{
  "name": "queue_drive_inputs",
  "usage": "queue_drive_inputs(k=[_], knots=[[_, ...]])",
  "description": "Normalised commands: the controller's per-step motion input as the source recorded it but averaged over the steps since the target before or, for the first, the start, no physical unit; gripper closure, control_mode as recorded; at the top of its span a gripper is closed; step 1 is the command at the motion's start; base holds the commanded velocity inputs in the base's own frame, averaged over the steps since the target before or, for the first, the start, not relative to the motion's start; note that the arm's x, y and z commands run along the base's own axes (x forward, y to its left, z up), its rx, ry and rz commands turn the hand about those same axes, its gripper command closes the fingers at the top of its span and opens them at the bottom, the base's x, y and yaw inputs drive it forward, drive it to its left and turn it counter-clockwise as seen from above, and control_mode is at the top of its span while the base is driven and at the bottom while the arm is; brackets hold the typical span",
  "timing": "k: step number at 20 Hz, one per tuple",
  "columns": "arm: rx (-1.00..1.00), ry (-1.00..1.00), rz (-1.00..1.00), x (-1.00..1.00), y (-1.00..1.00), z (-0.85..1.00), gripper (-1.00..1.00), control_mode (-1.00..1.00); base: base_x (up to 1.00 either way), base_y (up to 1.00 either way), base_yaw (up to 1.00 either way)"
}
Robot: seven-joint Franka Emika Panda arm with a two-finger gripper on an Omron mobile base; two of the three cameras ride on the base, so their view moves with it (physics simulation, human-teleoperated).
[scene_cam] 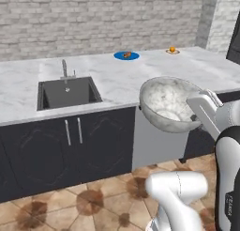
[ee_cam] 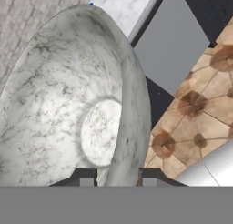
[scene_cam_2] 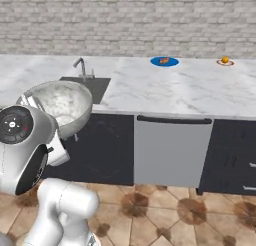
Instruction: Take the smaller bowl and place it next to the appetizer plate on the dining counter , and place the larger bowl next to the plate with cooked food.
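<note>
Fingers clamped on the rim of the larger bowl, held tilted in the air above the tiled floor, in front of the dark cabinets below the counter.

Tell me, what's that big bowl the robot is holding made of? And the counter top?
The larger bowl looks like polished stone, maybe marble: grey-white with dark veins inside and out, though painted ceramic could look the same. The counter top also looks like marble, white with soft grey veins and a smooth finish. The gripper pinches the bowl's rim.
</note>
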Motion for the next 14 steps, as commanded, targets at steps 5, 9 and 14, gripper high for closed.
queue_drive_inputs(k=[5,9,14], knots=[[0.00,0.00,0.00,0.00,0.00,0.00,1.00,1.00,0.10,-1.00,0.16],[0.00,0.00,0.00,0.00,0.00,0.00,1.00,1.00,0.05,-1.00,0.18],[0.00,0.00,0.00,0.00,0.00,0.00,1.00,1.00,0.04,-1.00,0.18]])
